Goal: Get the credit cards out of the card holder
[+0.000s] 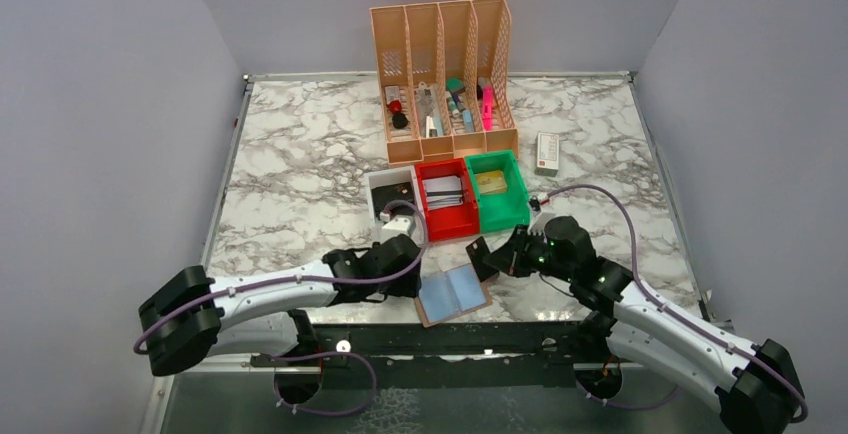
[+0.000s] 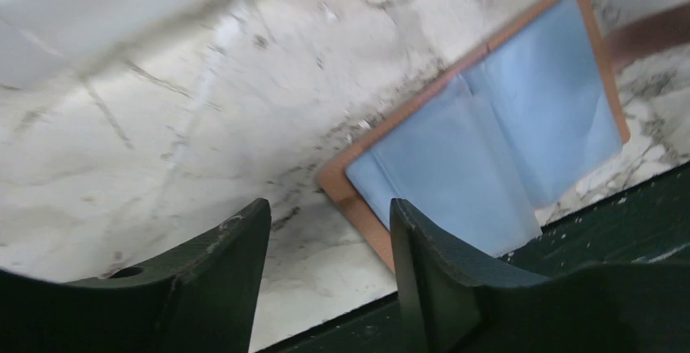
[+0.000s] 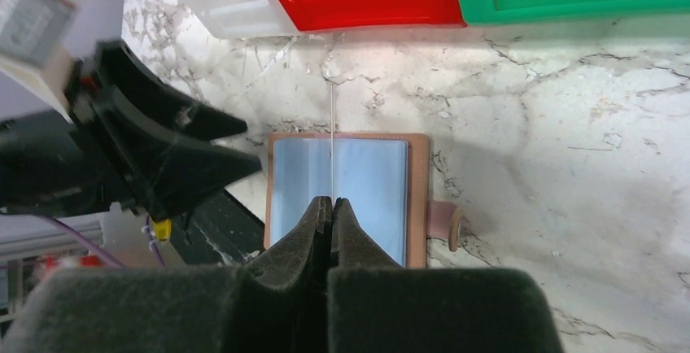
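The card holder (image 1: 453, 294) lies open near the table's front edge, tan-brown border around bluish faces; it also shows in the left wrist view (image 2: 488, 125) and the right wrist view (image 3: 338, 190). My right gripper (image 3: 332, 200) is shut on a thin credit card (image 3: 332, 125) seen edge-on, held above the holder's middle fold; in the top view this gripper (image 1: 483, 257) is at the holder's far right corner. My left gripper (image 2: 325, 231) is open and empty, low over the marble at the holder's left corner (image 1: 412, 272). Any other cards in the holder cannot be told apart.
White (image 1: 390, 199), red (image 1: 445, 204) and green (image 1: 497, 194) bins stand just behind the holder. An orange file rack (image 1: 445, 74) and a small white box (image 1: 547, 152) stand farther back. A black rail (image 1: 450, 339) runs along the table's front edge.
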`<control>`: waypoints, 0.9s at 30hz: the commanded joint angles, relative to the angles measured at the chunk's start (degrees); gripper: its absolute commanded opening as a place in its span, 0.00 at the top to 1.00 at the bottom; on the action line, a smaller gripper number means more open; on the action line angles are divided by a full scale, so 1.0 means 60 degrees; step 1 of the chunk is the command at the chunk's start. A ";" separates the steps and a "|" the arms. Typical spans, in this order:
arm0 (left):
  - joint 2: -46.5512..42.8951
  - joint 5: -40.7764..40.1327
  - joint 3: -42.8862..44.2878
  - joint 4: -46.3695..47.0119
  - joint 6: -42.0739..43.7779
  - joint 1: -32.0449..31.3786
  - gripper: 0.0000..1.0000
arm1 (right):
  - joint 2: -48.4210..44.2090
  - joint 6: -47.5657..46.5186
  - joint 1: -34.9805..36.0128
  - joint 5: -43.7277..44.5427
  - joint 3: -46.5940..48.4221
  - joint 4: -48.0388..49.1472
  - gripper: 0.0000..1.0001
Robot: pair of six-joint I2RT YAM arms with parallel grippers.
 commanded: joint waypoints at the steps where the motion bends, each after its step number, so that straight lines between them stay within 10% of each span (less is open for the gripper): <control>1: -0.0971 0.0084 0.0646 -0.0908 0.1022 0.1347 0.38 | 0.0265 -0.0400 -0.0023 -0.0789 0.0039 0.0823 0.99; 18: -0.2502 -0.0496 0.2463 -0.2669 0.4085 0.6191 0.07 | 0.0763 -0.1684 -0.0021 -0.0880 0.1227 0.1103 0.99; 27: -0.3196 -0.0942 0.2055 -0.2633 0.3850 0.6529 0.02 | 0.1317 -0.2286 -0.0021 -0.0624 0.2157 0.1654 0.99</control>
